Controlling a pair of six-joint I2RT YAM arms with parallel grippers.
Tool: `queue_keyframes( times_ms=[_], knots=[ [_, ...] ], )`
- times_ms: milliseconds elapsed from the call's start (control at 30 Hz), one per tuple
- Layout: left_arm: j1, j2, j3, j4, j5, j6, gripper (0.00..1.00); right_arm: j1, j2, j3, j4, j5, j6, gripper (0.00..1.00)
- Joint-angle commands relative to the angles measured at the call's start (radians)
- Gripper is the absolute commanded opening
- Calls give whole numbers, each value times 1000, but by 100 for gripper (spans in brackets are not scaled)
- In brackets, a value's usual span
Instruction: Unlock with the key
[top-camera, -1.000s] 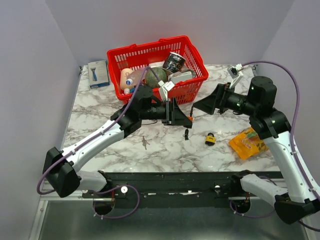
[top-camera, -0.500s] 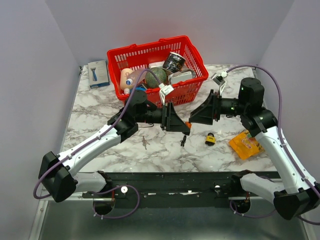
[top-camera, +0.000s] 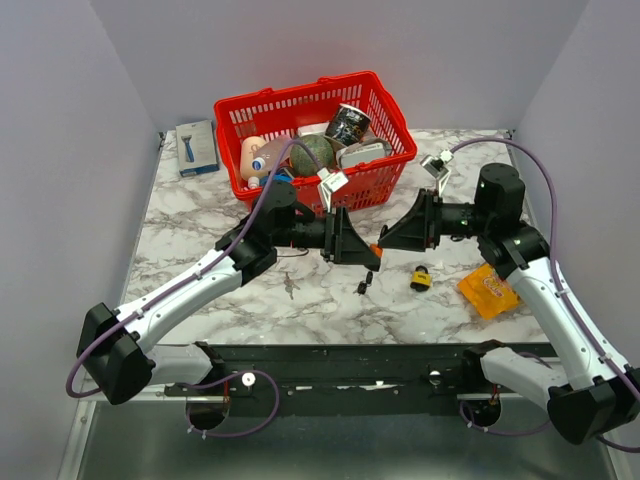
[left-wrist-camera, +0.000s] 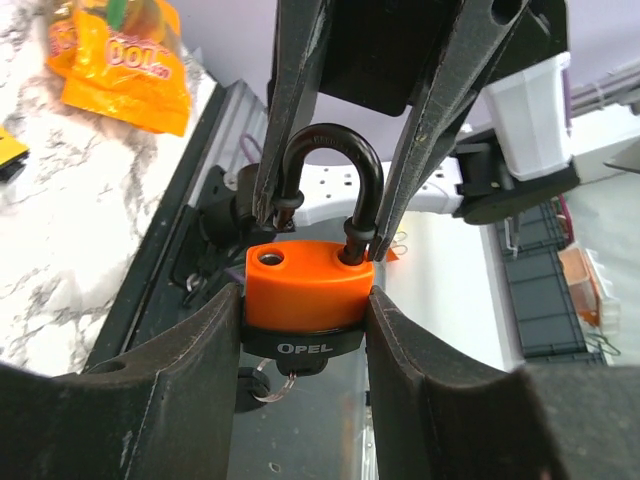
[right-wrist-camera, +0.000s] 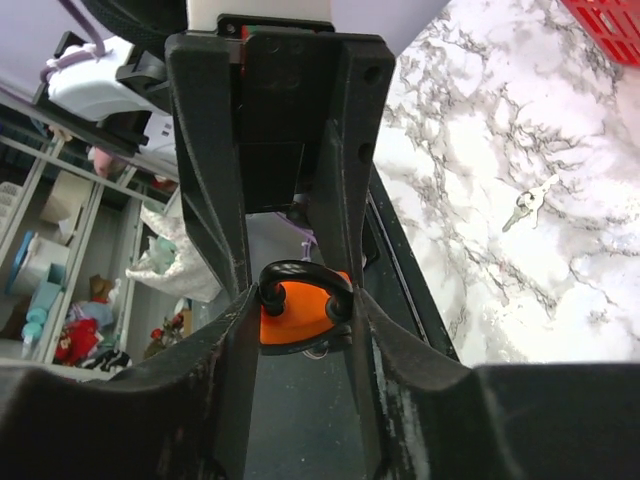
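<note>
So the orange padlock (left-wrist-camera: 305, 290) is up in the air over the middle of the tabletop (top-camera: 200, 215), just in front of the red basket (top-camera: 300, 97) at the back edge. The left gripper (top-camera: 345, 237) is clamped on the lock's body, and the right gripper (right-wrist-camera: 303, 300) has its fingers pressed on either side of the shackle (left-wrist-camera: 325, 137). In the left wrist view one leg of the shackle sits above its empty hole in the body, so the lock looks popped already. A bunch of keys (top-camera: 364, 284) dangles under it, probably from a key in the keyway, though the underside is mostly hidden. What's left seems minor: swing the shackle clear and set things down. A yellow padlock (top-camera: 421, 278) sits untouched nearer the front edge.
</note>
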Motion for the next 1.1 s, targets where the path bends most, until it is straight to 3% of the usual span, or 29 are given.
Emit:
queue_keyframes(
  times_ms=[0,167,400,767,900,1067],
  knots=[
    [0,-28,26,-155,-174,82,0,1,-33,-37,17,22,28,45],
    [0,-32,41,-273,-300,118,0,0,-46,-68,11,58,33,36],
    [-5,-19,75,-421,-422,158,0,0,-30,-77,-3,92,34,35],
    [1,-23,44,-497,-474,191,0,0,-30,-80,-43,220,48,50],
    [35,-40,-60,-443,-373,169,0,0,-29,-92,-46,234,45,53],
    [43,1,-63,-436,-310,188,0,0,-15,-103,-88,320,28,61]
  ],
)
